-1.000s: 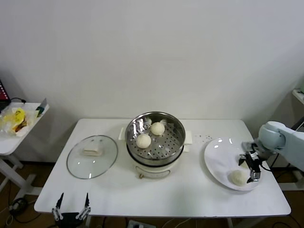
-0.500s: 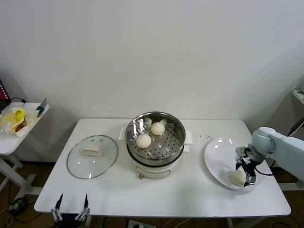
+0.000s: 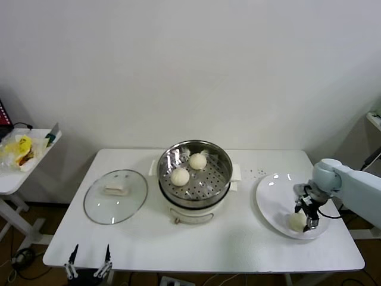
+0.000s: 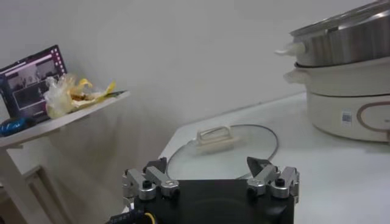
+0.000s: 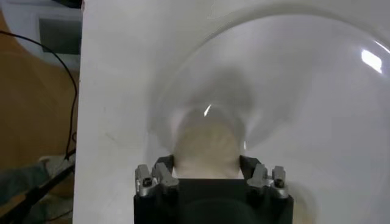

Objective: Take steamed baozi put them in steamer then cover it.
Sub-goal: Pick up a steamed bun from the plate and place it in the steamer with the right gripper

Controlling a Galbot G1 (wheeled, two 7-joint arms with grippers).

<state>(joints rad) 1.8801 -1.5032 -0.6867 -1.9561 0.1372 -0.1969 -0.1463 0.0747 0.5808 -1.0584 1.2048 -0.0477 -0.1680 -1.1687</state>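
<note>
Since a second ago: right gripper (image 3: 303,218) has come down from beside the bun to over it, and its fingers (image 5: 163,176) have drawn in against the sides of one of the two steamed baozi (image 3: 297,221) on the white plate (image 3: 271,199).

Item, right gripper: at the right end of the worktop (image 3: 238,238), fingers pinching that bun, which rests on the plate.

Item, steamer (image 3: 194,179): centre of worktop, lid off; two more buns (image 3: 189,168) lie apart on its perforated tray.

Item, cover (image 3: 115,195): flat on the worktop, left of the steamer and not touching it, white handle up.

Item, left gripper (image 3: 88,261): at the near left edge of the worktop, fingers spread, nothing between them.

Item, side table (image 3: 18,173): far left, carrying a yellow bag.
</note>
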